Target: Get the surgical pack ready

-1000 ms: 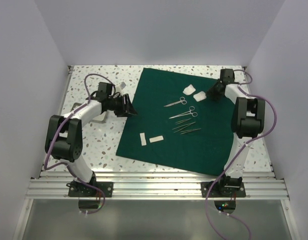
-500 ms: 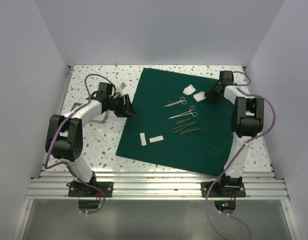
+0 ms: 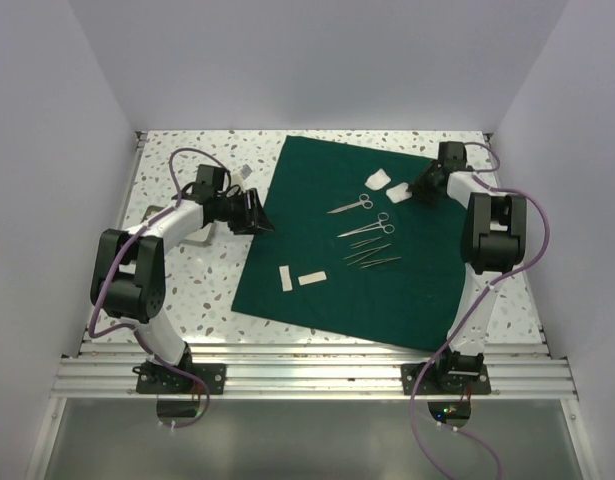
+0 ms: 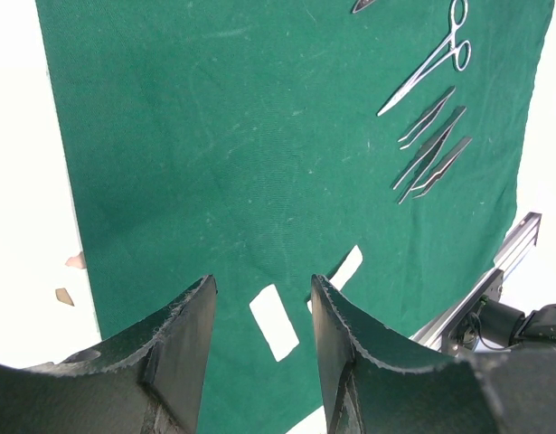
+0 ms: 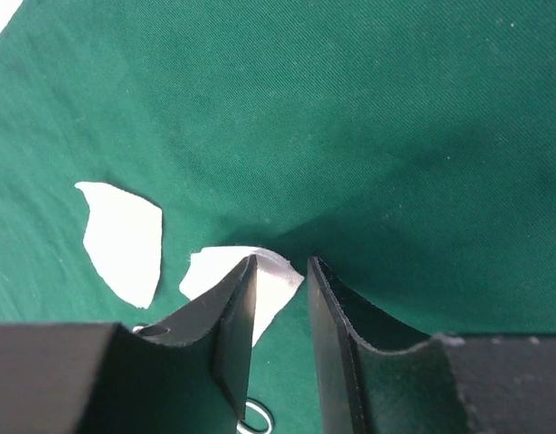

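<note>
Gauze piece lay just under right gripper, jaws a little open, empty | left gripper jaws wide, empty, white strip below them

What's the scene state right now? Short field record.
drape: dark green, spread flat on table
scissors: one pair, clamp beside
forceps: several, mid-drape
gauze pieces: two, far side
gauze strips: two, near left
left gripper: open, empty, over drape's left edge
right gripper: narrowly open at a far gauze piece; contact unclear
</note>
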